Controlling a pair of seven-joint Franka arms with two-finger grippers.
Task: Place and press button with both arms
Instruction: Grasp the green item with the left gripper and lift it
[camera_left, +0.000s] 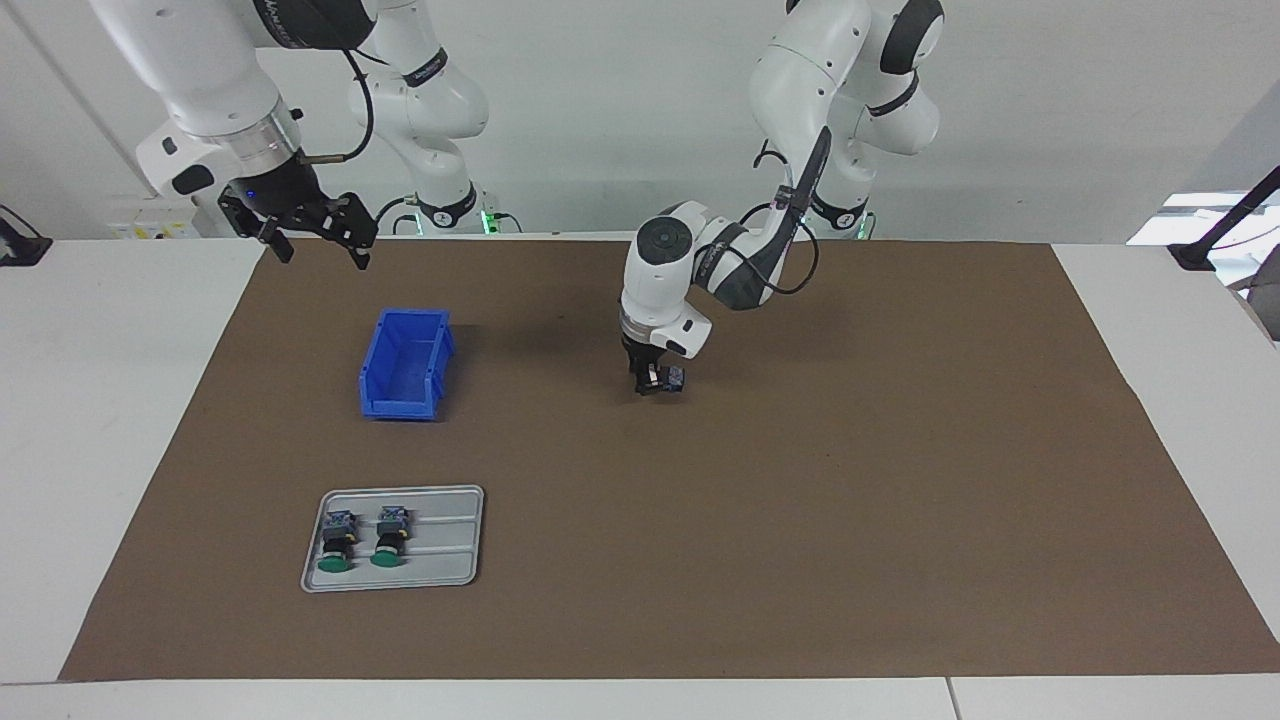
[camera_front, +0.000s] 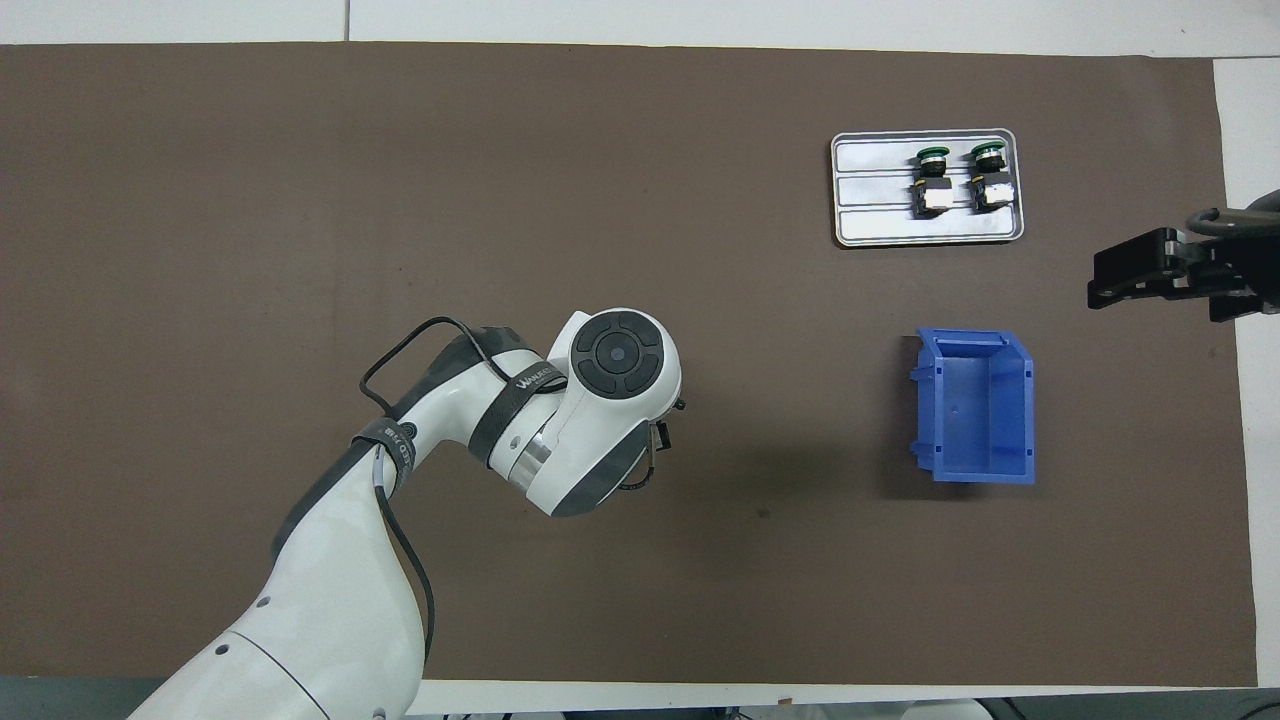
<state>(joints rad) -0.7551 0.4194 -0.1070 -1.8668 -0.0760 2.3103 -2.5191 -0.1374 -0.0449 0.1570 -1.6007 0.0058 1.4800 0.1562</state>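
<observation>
- Left pincer (camera_left: 655, 384) pinches a button (camera_left: 672, 379) over the mat's (camera_left: 800, 500) middle.
- Right pincer (camera_left: 318, 243) waits, spread, over the mat's edge near the bin (camera_left: 405, 364).
- Two buttons (camera_left: 360, 537) lie on the tray (camera_left: 450, 540).

A matt brown paper-like mat (camera_left: 800, 500) covers the table; the tray (camera_left: 455, 560) is brushed metal, the bin (camera_left: 405, 365) glossy blue plastic.

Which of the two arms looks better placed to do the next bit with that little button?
Probably the left: its pincer is already down at the button in the middle of the brown mat. The right pincer waits, raised near the blue bin.
</observation>
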